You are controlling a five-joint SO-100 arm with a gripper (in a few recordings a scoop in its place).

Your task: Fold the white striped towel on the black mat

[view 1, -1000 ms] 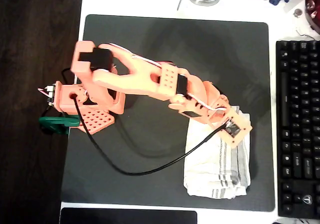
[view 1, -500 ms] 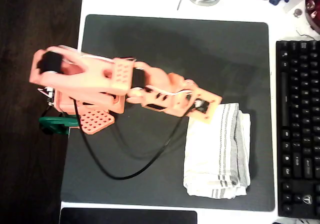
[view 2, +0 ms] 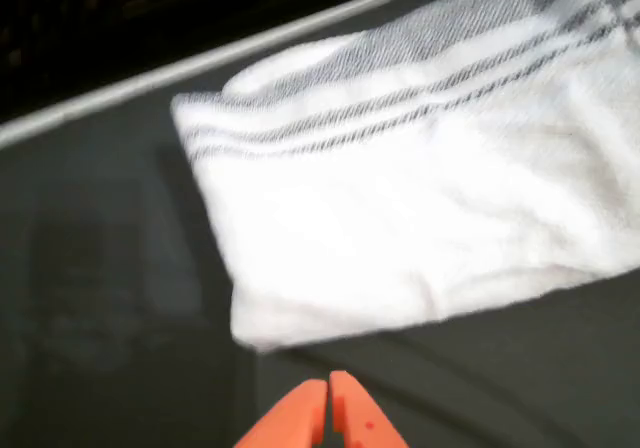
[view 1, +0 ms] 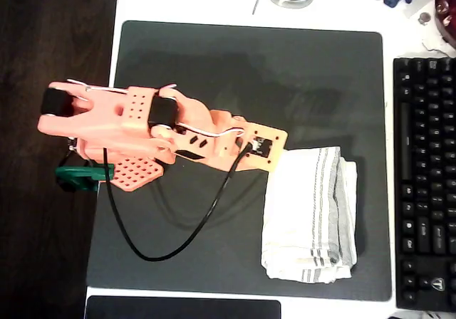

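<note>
Arm has pulled back — jaws (view 2: 328, 388) closed, clear of white striped towel (view 1: 308, 212).

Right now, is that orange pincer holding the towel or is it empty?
Pincer: closed and empty, tips together just short of the white striped towel.

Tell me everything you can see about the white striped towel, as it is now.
The white striped towel is thin cream-white cloth with narrow grey stripes near its edges. It lies folded into a tall rectangle, layers stacked unevenly, slightly wrinkled, on the lower right part of the black mat in the overhead view. It rests flat on the mat only. The orange claw sits just beside its folded edge in the wrist view, fingertips together, not gripping it.
</note>
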